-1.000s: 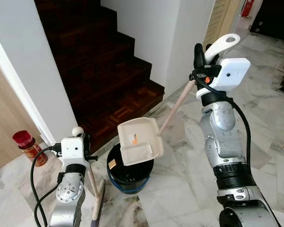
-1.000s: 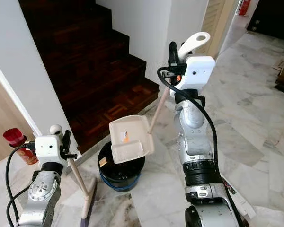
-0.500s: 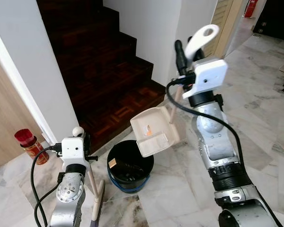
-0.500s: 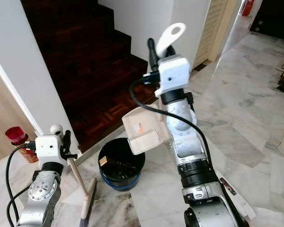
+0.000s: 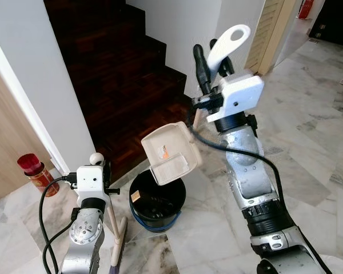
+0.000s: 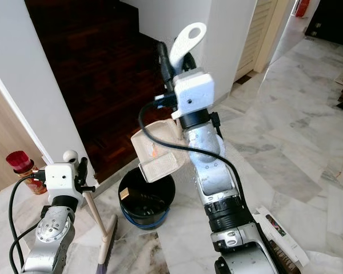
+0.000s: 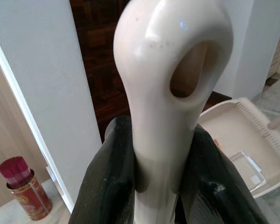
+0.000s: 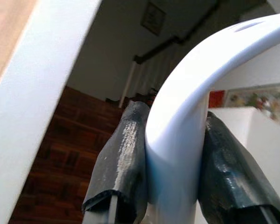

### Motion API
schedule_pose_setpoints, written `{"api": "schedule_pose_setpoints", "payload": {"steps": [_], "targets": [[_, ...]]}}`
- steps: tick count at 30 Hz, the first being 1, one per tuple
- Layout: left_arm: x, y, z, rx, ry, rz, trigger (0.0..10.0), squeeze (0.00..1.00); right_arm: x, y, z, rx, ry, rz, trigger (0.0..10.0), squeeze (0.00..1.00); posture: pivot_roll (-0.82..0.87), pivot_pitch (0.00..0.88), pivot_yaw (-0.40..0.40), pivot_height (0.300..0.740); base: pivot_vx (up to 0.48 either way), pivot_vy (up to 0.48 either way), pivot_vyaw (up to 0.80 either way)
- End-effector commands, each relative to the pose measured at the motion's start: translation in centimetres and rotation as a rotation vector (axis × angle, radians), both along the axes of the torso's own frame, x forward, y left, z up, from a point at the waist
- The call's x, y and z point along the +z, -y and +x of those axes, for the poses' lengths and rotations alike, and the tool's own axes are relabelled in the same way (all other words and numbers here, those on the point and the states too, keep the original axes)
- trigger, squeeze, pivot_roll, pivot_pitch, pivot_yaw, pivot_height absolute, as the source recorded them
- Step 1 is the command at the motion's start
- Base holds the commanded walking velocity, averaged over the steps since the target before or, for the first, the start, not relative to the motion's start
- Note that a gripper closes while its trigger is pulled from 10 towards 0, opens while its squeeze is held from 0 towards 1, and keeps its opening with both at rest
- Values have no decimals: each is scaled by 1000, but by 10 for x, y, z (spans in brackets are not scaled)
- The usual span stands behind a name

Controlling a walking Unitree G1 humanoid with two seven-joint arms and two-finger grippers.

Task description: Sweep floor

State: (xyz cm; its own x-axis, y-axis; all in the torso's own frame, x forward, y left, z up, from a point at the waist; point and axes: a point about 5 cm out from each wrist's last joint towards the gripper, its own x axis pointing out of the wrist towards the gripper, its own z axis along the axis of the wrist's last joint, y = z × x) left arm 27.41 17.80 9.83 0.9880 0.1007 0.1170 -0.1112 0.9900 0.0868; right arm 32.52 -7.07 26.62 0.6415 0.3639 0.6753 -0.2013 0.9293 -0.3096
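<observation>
Right gripper clenches the white dustpan handle, the cream dustpan tilted above the black bin; left gripper, at seven o'clock, grips the broom

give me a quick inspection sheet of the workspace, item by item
surface: pale marble floor.
job's things: cream dustpan tipped above the black bin; broom upright beside the bin, its head on the floor.
clutter: red-lidded tin by the wall; printed paper on the floor by the robot's right side.
grippers: right gripper shut on the dustpan handle, raised high; left gripper shut on the broom's top end.
cables: black cable looping beside the left arm; another along the right arm.
surroundings: dark wooden stairs, white walls, slatted door.
</observation>
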Motion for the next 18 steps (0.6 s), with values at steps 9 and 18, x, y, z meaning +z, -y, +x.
{"api": "schedule_pose_setpoints", "payload": {"steps": [9, 18], "targets": [[12, 1, 2, -12, 61, 33, 10000, 0, 20, -5, -14, 37, 127, 7, 10000, 0, 60, 0, -28, 740, 0, 0, 0], [12, 2, 3, -13, 62, 32, 10000, 0, 23, -8, -19, 36, 174, -43, 10000, 0, 54, 0, -27, 740, 0, 0, 0]]}}
